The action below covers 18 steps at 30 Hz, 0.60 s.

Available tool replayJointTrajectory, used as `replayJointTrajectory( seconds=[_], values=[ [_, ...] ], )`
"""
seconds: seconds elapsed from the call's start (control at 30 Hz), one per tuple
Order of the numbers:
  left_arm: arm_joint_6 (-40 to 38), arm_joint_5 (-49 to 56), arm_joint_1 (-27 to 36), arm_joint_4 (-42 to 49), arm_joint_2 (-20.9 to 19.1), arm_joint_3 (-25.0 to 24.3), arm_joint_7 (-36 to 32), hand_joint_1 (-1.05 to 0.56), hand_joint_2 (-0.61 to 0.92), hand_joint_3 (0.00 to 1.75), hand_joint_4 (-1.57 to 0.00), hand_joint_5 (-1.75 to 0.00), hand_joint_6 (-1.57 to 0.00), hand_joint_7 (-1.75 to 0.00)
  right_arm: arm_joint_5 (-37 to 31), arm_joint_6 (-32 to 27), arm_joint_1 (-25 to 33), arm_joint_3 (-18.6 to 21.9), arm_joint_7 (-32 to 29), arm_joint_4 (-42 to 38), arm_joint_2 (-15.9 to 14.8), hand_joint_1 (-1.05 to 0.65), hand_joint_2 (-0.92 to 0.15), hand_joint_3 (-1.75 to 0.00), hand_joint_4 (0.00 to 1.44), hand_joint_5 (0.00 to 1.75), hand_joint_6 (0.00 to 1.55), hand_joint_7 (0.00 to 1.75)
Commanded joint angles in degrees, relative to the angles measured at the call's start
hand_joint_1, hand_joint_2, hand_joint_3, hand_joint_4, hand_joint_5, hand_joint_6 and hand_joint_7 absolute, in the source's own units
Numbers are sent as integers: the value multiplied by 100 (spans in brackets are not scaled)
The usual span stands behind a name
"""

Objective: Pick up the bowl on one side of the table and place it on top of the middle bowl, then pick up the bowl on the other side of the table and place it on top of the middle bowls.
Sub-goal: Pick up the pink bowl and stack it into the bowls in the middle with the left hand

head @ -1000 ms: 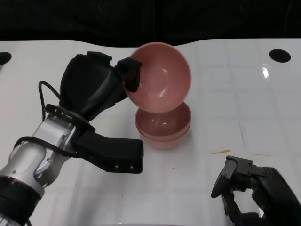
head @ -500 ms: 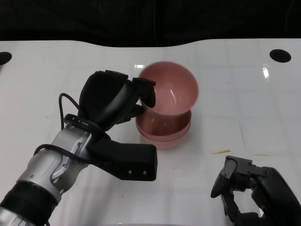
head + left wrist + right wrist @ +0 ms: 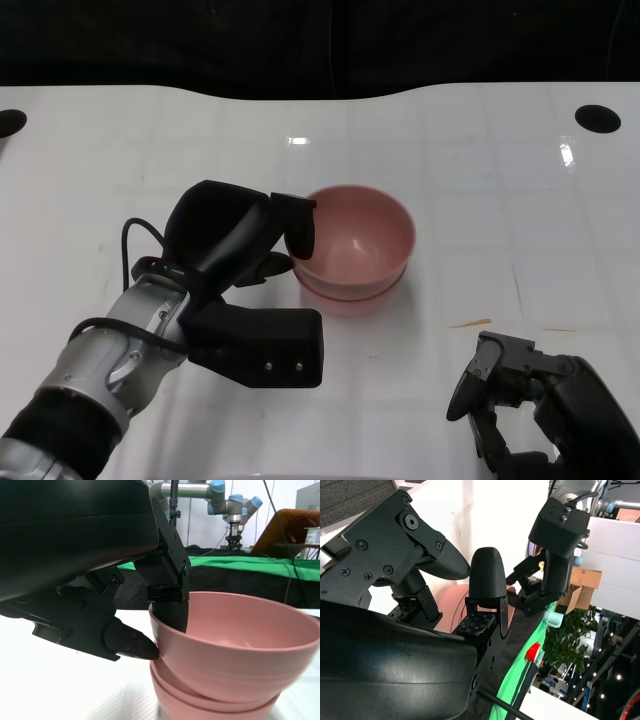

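Two hands show from the head camera: nearest, the right hand [image 3: 530, 405] hovers above the white worktop [image 3: 500, 180], well apart from the bowls, fingers curled in around nothing. Farther off, the left hand [image 3: 240, 235] pinches the rim of the top pink bowl [image 3: 358, 235]. Only the left wrist camera shows one finger [image 3: 170, 607] inside the rim, another outside, and the top bowl tilted in the lower bowls [image 3: 210, 707].
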<state>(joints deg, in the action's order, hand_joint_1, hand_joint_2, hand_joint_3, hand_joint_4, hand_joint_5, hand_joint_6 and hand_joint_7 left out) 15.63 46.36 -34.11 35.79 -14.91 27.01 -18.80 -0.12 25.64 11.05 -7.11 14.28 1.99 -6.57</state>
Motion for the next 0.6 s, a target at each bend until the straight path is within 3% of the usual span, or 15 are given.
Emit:
replayJointTrajectory(
  seconds=[0.03,0.17,0.5,0.6],
  values=[
    [13,-56,-78,172,6,7,-18,-24,87,23,-88,-175,-72,-160,1,-3,31,26,-37,62,-23,-21,-41,-134,87,175,79,151],
    [-13,-42,-48,339,44,40,-4,-25,84,24,-88,-175,-66,-174,39,-3,45,31,-8,69,-31,-21,-41,-134,87,175,79,151],
    [14,-20,-112,688,108,123,-86,-25,84,23,-89,-175,-63,-175,-29,12,35,28,-49,73,-22,-21,-41,-134,87,175,79,150],
    [-41,9,-161,805,139,172,-106,-26,83,22,-87,-175,-63,-168,-39,31,30,25,-58,62,-16,-21,-41,-134,87,175,79,150]
  ],
)
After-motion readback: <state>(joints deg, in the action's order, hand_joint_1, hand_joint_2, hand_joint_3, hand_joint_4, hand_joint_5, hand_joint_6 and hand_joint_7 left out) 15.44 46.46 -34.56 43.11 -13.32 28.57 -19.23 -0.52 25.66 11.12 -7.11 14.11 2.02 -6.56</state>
